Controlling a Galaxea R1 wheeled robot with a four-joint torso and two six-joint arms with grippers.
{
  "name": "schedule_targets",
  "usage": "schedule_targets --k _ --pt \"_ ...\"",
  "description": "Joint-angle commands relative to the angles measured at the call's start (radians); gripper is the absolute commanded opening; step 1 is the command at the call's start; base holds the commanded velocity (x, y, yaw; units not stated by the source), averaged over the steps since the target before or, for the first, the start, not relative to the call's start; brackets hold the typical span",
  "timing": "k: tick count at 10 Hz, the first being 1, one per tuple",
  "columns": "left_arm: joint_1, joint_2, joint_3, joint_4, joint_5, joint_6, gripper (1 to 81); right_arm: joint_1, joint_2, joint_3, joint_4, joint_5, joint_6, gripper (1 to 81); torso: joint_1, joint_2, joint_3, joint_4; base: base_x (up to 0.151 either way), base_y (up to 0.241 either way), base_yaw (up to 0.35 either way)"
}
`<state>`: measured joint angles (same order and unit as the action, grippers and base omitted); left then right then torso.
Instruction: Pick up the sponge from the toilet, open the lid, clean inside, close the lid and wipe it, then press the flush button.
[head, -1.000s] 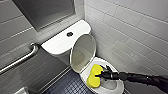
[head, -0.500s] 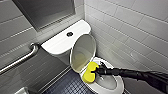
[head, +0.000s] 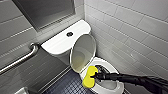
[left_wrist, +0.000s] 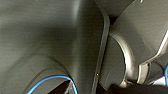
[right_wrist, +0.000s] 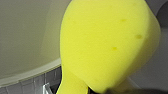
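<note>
Nearest the camera, my right arm entered from the right, and its end effector (head: 96, 75) was clenched on the sponge (head: 90, 77). The grip pinched the yellow block at its middle so that it bulged on either side. In the right wrist view the sponge (right_wrist: 107, 42) stood close before the lens, with a pale curved surface behind it.

The sponge lay at the bowl's rim on the side toward the dark floor (head: 66, 86), just under the lower edge of the lid. I could not tell whether it pressed on the ceramic or hung just clear of it.

Beyond it, the toilet (head: 110, 63) stood open. The lid (head: 83, 52) was raised and leaned back toward the tank, its underside facing me. The flush button (head: 69, 33) sat in the middle of the flat tank top (head: 57, 43), with nothing near it. To the left a grab bar (head: 23, 58) ran along the tiled wall (head: 130, 30).

Progress, as I judged it:
- Done: the sponge was picked up and the lid was opened.
- In hand: cleaning inside the bowl. I could not read from these views how much of it had been wiped.
- Left: closing the lid, wiping it, and pressing the flush button.
</note>
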<state>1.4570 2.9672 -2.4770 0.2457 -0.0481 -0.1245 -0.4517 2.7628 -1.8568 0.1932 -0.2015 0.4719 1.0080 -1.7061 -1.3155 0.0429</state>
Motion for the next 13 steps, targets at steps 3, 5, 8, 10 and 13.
schedule_targets --k 3,5,8,10,13 --pt "0.032 0.003 0.015 0.000 0.082 0.006 81.1 0.018 -0.067 0.117 -0.026 -0.046 0.001 1.0 0.000 0.000 0.000 0.000 0.000 0.000 0.000" --pt "0.032 0.001 0.015 0.001 0.082 0.006 81.1 0.000 -0.166 0.215 -0.026 -0.036 0.001 1.0 0.000 0.000 0.000 0.000 0.000 0.000 0.000" --pt "0.032 0.001 0.015 0.001 0.082 0.006 81.1 -0.062 -0.245 0.274 -0.029 -0.032 0.000 1.0 0.000 0.000 0.000 0.000 0.000 0.000 0.000" --pt "0.032 0.001 0.015 0.001 0.082 0.006 81.1 -0.094 -0.315 0.334 -0.031 -0.016 0.001 1.0 0.000 0.000 0.000 0.000 0.000 0.000 0.000" --pt "0.030 0.001 0.015 0.003 0.080 0.008 81.1 -0.152 -0.477 0.461 -0.034 0.034 0.001 1.0 0.000 0.000 0.000 0.000 0.000 0.000 0.000"
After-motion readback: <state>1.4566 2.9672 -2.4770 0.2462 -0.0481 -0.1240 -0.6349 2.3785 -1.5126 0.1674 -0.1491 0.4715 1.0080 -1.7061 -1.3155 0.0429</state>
